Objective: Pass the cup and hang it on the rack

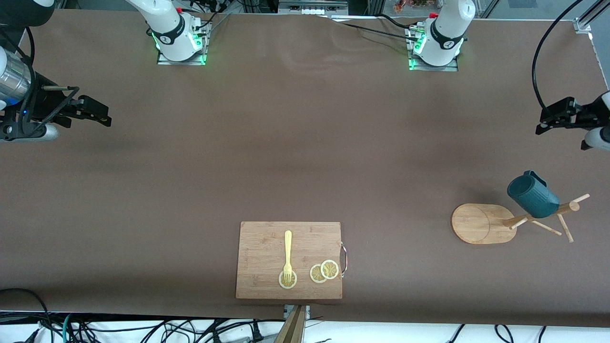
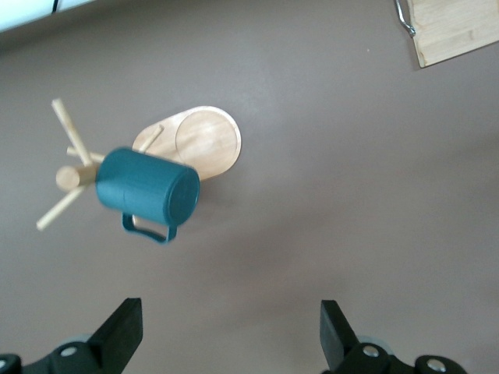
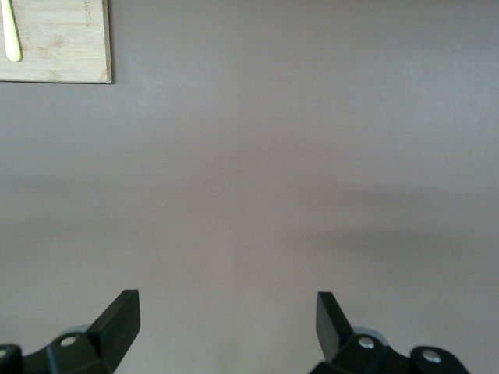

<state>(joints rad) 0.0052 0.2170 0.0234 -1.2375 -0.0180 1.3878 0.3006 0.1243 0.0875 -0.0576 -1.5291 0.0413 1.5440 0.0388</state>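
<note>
a brown table [image 1: 305, 143] carries a rectangular wooden cutting board [image 1: 262, 247] at its edge nearest the front camera, a metal handle on the board's side toward the left arm's end. a light wooden rack [image 1: 481, 224] stands on its oval base well apart from the board, toward the left arm's end.

Legible text, labels, brands, numbers, signs: none that I can read in any view. The dark band round each of my arm bases [image 1: 174, 34] carries a small white mark, too small to make out. The cup [image 1: 533, 194], rack [image 1: 481, 223] and cutting board [image 1: 289, 260] bear no lettering that I can see.
</note>
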